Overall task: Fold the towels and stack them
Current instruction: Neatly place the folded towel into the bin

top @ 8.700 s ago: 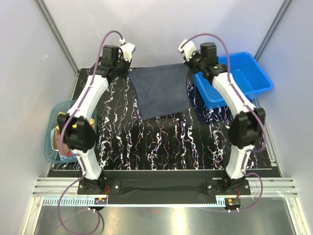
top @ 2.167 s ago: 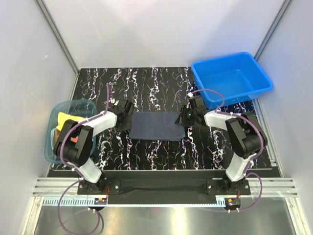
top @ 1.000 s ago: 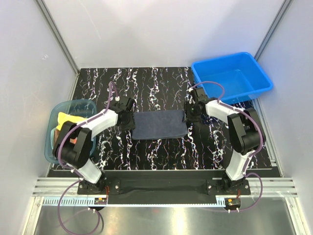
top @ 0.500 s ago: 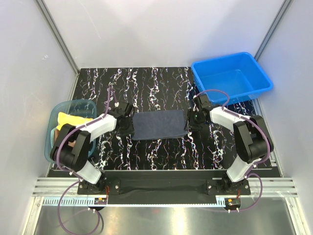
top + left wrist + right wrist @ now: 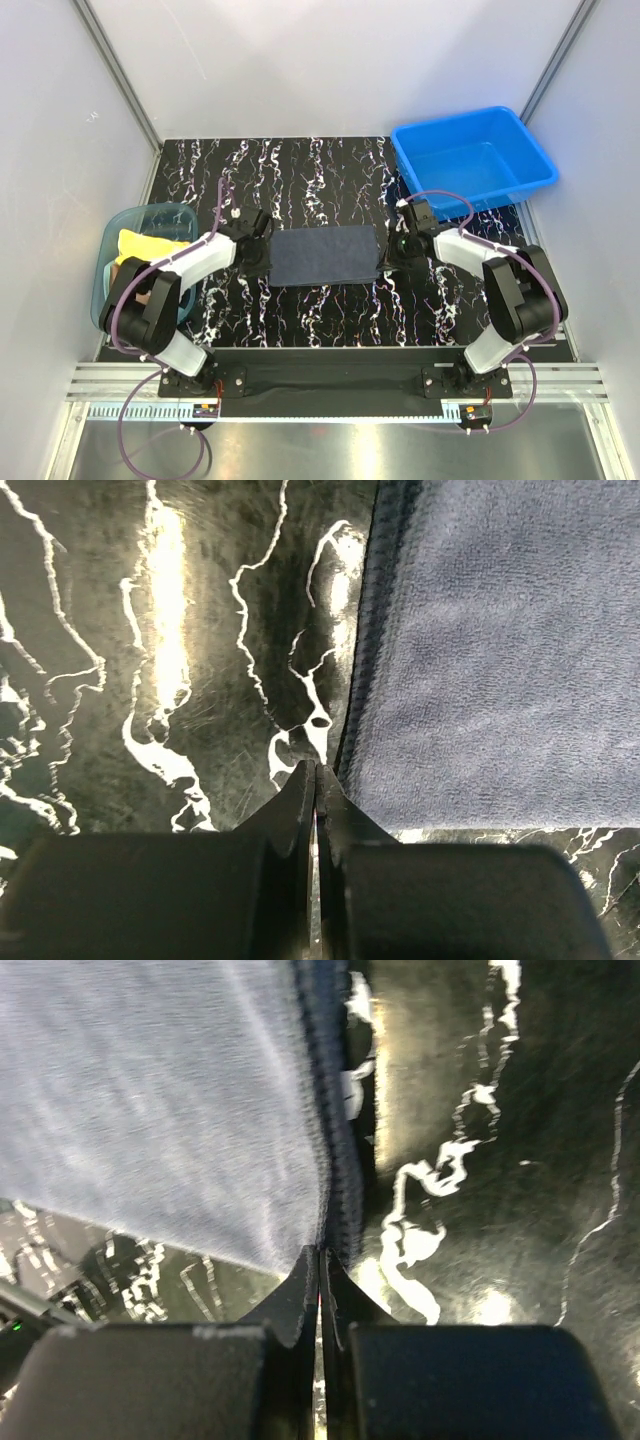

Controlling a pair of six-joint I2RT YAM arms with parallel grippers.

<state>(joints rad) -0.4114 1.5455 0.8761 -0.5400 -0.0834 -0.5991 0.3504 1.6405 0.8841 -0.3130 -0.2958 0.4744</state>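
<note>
lying flat near the middle of the table [image 5: 320, 170], the dark slate-blue towel [image 5: 325, 255] is a wide folded rectangle with its long sides running left to right. the left fingers [image 5: 252, 257] sit low at its left short edge, by the near corner. in the left wrist view those fingers [image 5: 300, 792] are pressed together, tips touching the hem of the towel [image 5: 500, 660] (whether any cloth is caught between them i cannot tell). the right fingers [image 5: 397, 252] mirror this at the right short edge. seen from the right wrist, they [image 5: 303, 1278] are also closed tight, with the towel's [image 5: 150, 1090] dark hem running straight down into the tips. a pale yellow towel [image 5: 135, 245] lies bunched in the translucent teal tub [image 5: 105, 300] at the table's left edge. the blue bin [image 5: 475, 165] stands at the far right corner.
</note>
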